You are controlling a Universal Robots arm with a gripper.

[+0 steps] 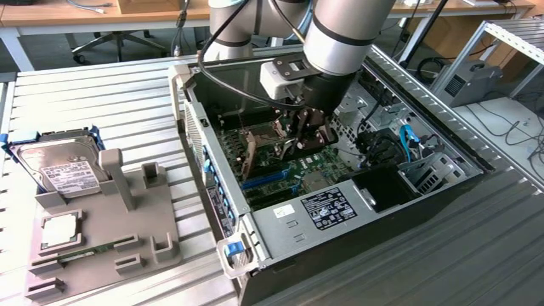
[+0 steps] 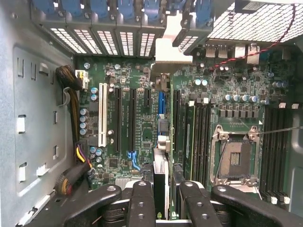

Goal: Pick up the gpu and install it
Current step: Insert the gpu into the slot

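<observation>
Inside the open computer case [image 1: 281,210], lying on its side on the slatted metal worktop [image 1: 93,95], the arm reaches down so that the end effector [image 1: 302,137] hangs just above the green motherboard [image 1: 293,172]. It is clenched on the gpu [image 1: 293,141] — the wrist view shows its dark fingers [image 2: 142,203] pressed against both faces of the thin card [image 2: 161,182], which stands on edge between them, with its pale metal bracket [image 2: 168,47] rising toward the blue-tabbed slot covers [image 2: 118,12] at the rear of the case. In that view the card runs in line with the blue expansion slot [image 2: 161,101] on the board, among the black slots and beside the single white slot [image 2: 102,116]; whether its lower edge is already seated in the slot cannot be told. An empty processor socket [image 2: 235,158] with its metal frame lies to one side of the card, flanked by long memory slots. On the exterior view's left, well apart from the case, a grey parts holder [image 1: 127,210] sits on the worktop — it carries a silver labelled hard drive [image 1: 60,166], a square chip [image 1: 60,229] and a narrow green memory stick [image 1: 81,252]. Near the front of the case, a labelled power supply [image 1: 327,207] lies beside the motherboard.
</observation>
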